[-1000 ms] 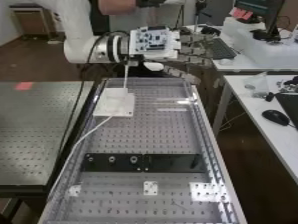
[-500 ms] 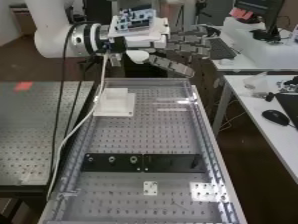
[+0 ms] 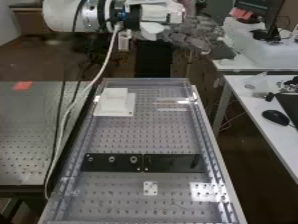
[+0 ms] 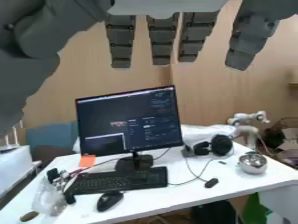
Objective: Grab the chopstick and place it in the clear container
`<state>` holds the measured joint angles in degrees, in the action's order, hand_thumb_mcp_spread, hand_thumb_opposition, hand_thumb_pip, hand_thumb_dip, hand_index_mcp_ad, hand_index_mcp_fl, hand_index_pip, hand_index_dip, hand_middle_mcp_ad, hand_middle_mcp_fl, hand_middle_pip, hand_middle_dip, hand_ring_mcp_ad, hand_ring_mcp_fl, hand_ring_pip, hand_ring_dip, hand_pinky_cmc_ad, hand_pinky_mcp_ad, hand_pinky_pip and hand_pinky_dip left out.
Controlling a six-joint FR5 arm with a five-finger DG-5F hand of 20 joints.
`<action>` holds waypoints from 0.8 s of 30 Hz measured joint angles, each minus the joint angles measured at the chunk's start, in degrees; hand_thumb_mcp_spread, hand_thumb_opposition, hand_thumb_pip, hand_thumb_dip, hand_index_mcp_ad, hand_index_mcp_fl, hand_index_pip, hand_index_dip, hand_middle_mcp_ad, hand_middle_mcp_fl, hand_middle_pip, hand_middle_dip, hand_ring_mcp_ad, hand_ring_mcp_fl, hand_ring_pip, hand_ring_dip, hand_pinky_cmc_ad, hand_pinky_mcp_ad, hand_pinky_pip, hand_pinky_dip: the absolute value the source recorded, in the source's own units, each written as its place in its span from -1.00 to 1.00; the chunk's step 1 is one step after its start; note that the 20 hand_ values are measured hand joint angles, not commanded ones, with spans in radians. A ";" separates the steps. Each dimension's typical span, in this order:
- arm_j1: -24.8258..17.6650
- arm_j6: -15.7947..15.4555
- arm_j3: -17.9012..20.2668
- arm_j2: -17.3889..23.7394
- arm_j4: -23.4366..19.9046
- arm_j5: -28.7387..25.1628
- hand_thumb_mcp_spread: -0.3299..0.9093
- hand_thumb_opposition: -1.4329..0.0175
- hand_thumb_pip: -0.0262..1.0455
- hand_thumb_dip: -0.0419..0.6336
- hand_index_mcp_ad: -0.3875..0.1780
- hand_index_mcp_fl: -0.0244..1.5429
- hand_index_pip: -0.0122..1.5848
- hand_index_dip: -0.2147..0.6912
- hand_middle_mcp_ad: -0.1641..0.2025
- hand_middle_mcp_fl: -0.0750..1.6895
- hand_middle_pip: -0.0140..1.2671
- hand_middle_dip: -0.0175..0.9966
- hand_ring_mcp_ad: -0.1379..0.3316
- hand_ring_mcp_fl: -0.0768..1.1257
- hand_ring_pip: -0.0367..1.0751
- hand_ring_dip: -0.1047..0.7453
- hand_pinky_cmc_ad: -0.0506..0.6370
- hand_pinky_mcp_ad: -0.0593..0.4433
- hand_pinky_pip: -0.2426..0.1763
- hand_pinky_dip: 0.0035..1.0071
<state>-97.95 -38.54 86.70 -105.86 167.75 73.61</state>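
Hanging beyond the far edge of the bench [image 3: 166, 132], the hand [image 3: 193, 34] is spread: its fingers [image 4: 161, 37] are straight and apart, the thumb [image 4: 66, 25] stands off to one side, and nothing is gripped between them. That loose spread suits a hand with no grasp to keep, and the white arm [image 3: 60, 15] carries it high, probably so the fingertips stay clear of the stepped white block [image 3: 116, 104] near the bench's far left corner. A pale cable [image 3: 112, 47] drops in a slack curve from the wrist past the bench's left edge, which likely leaves the wrist free to turn. Dark plates [image 3: 173, 162] cross the bench from side to side, presumably as a fixed mounting strip rather than anything to be handled. Where the chopstick lies I cannot tell, so the grasp seems still to be made. A see-through thing [image 3: 255, 85] sits by the far left corner of the white desk [image 3: 249, 114]; whether it is the clear container I cannot tell either. Something as slim as a chopstick would probably call for a low, careful pinch of thumb against fingertips, since wide fingers could roll it away.
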 joint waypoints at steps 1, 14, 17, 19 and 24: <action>-0.74 -0.09 -0.75 -0.30 0.52 -1.53 -0.26 0.14 -0.21 -0.88 -0.19 -0.81 -0.90 -0.05 0.25 -0.92 -0.76 -0.54 -0.07 -0.88 -0.79 -0.52 0.21 0.54 -0.43 -0.66; -4.44 0.73 -6.07 -2.90 4.19 -10.79 -0.26 0.14 -0.21 -0.88 -0.13 -0.83 -0.90 -0.05 0.30 -0.92 -0.76 -0.54 -0.13 -0.88 -0.79 -0.52 0.21 0.55 -0.42 -0.66; -4.60 1.06 -7.22 -3.69 4.56 -10.87 -0.26 0.15 -0.21 -0.88 -0.13 -0.83 -0.90 -0.05 0.30 -0.92 -0.76 -0.54 -0.13 -0.88 -0.79 -0.52 0.21 0.55 -0.43 -0.66; -4.65 1.07 -7.72 -4.11 4.57 -10.78 -0.26 0.12 -0.21 -0.88 -0.13 -0.83 -0.90 -0.05 0.30 -0.92 -0.76 -0.54 -0.13 -0.88 -0.79 -0.52 0.21 0.55 -0.43 -0.66; -4.66 0.74 -7.82 -4.32 3.72 -10.04 -0.26 0.12 -0.14 -0.88 -0.13 -0.83 -0.90 -0.05 0.30 -0.92 -0.76 -0.54 -0.12 -0.88 -0.78 -0.51 0.21 0.55 -0.43 -0.66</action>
<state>-102.61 -37.81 78.88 -110.18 171.47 63.57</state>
